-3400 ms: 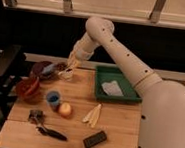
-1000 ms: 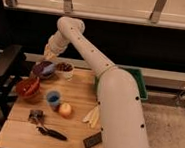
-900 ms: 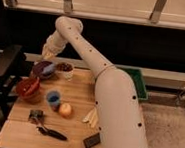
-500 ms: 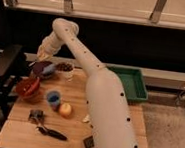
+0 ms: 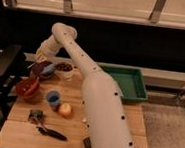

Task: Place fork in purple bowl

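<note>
White two-finger gripper (image 5: 41, 52) is positioned at the far-left end of the wooden table (image 5: 14, 130), directly over the round dark purple bowl (image 5: 42, 70). Thin greyish metal fork (image 5: 35, 64) is seen slanting from the gripper down toward the bowl's left rim; whether it is clamped cannot be told. Red-orange bowl (image 5: 27, 88) sits just in front of the purple one, blue cup (image 5: 53, 98) to its right. Green tray (image 5: 127, 83) is well apart, right side.

You have: bowls, 2 — purple bowl (image 5: 43, 69), red bowl (image 5: 27, 88); blue cup (image 5: 52, 98), 1; green tray (image 5: 130, 84), 1; black-handled tool (image 5: 47, 128), 1; gripper (image 5: 42, 51), 1, above the purple bowl.
</note>
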Motion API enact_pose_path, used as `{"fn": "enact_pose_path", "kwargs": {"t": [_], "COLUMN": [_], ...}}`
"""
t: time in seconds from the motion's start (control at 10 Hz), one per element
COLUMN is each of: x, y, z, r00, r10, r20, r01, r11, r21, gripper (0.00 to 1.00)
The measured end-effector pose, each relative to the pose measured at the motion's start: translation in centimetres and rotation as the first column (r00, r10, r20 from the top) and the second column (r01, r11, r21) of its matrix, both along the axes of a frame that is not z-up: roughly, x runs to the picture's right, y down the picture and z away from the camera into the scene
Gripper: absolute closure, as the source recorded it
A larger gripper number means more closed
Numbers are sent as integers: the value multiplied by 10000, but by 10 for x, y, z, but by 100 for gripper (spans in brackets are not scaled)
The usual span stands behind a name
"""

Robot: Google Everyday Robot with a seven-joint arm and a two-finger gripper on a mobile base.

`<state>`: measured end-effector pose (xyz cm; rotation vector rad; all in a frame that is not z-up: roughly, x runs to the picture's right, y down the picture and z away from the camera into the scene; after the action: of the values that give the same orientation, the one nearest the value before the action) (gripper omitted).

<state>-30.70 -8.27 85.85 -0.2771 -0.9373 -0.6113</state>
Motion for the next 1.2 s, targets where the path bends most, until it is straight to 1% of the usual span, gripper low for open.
{"fn": "enact_pose_path", "kwargs": {"t": [0.1, 0.2, 0.4, 0.6, 0.7, 0.8, 0.9, 1.2], "x": [-4, -6, -11, -11, -11, -10, -8, 10], "y": [2, 4, 16, 23, 23, 24, 22, 16], "z": [5, 9, 26, 41, 46, 52, 56, 69], "r00": [10000, 9999, 9994, 9990, 9986, 9982, 9976, 9938], "r10": [-82, -150, -327, -360, -377, -364, -288, -71], "r20": [14, -1, -84, -272, -364, -478, -630, -1113], "r01": [82, 150, 326, 354, 366, 347, 263, 15], "r11": [10000, 9999, 9994, 9991, 9989, 9987, 9988, 9988], "r21": [48, 45, -88, -245, -308, -363, -406, -499], "gripper": [96, 90, 68, 49, 39, 31, 27, 27]}}
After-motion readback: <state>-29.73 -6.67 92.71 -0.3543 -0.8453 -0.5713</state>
